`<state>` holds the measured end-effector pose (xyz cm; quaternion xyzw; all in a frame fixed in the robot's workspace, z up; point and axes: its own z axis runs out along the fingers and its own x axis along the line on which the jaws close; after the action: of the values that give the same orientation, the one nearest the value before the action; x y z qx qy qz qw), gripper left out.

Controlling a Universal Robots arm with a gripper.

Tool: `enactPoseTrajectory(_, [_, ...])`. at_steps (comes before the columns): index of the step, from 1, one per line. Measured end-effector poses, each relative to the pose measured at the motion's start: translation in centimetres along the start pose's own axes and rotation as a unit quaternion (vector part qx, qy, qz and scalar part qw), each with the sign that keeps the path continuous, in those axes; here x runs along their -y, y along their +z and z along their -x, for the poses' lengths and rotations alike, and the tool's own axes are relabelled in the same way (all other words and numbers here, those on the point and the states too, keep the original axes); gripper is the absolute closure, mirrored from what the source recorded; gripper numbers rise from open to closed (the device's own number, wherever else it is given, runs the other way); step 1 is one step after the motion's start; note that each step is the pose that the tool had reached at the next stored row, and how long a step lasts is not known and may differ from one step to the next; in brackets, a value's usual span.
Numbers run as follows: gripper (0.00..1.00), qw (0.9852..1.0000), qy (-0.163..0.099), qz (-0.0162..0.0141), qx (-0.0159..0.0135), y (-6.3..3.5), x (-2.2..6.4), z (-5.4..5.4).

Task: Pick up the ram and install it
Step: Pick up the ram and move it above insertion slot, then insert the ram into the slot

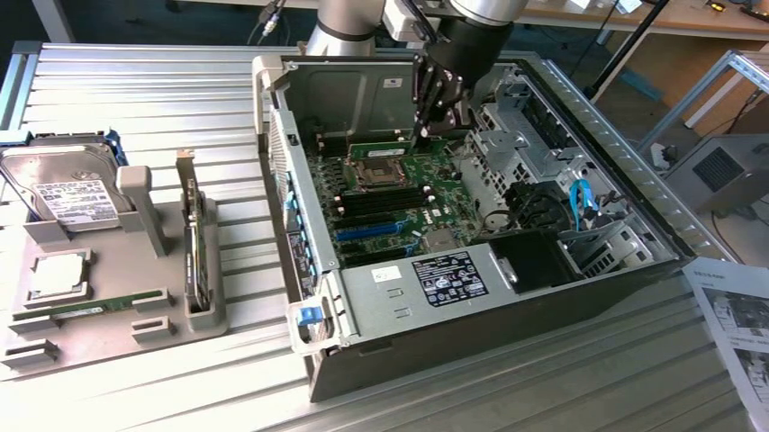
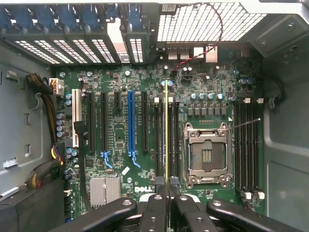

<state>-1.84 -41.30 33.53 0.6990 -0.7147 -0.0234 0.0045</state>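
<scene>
My black two-fingered gripper [image 2: 166,200] is pinched shut on the ram [image 2: 166,135], a long, thin green circuit-board stick. In the wrist view I see the stick edge-on, a fine yellow-green line running out from between the fingertips. It runs over the black memory slots [image 2: 158,140], just beside the open metal processor socket [image 2: 207,154]. I cannot tell whether it touches a slot.

The exterior view gives me its flat side instead: a green strip [image 1: 382,141] at the gripper [image 1: 438,124], deep inside the open grey computer case [image 1: 384,297].

Close to the fingers, the wrist view reads "DELL" in white on the green motherboard [image 2: 118,135], near a ribbed silver heatsink [image 2: 104,189] and a long blue expansion slot [image 2: 130,121].

On the exterior view's left, a grey holder tray [image 1: 162,270] sits on the ribbed metal table [image 1: 144,99]. It carries a silver hard drive with a white label [image 1: 60,193], a square silver processor chip [image 1: 58,273], an upright dark expansion card [image 1: 193,243] and a second green stick lying flat [image 1: 90,304]. Their print is too small for me to read, as is the black sticker [image 1: 451,274] inside the case. A printed paper sheet [image 1: 736,333] is cut off at the exterior view's right edge.
</scene>
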Motion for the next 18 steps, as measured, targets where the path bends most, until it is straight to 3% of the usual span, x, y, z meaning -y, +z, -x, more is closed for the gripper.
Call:
enactPoseTrajectory(5, [0.88,1.0000,0.000,0.0000,-0.0002,-0.46,-0.02,0.0])
enactPoseTrajectory(10, [0.88,1.0000,0.000,0.0000,-0.0021,-1.10,-0.04,0.0])
enactPoseTrajectory(18, [0.88,1.0000,0.000,-0.0001,-0.0026,-1.16,-0.05,0.0])
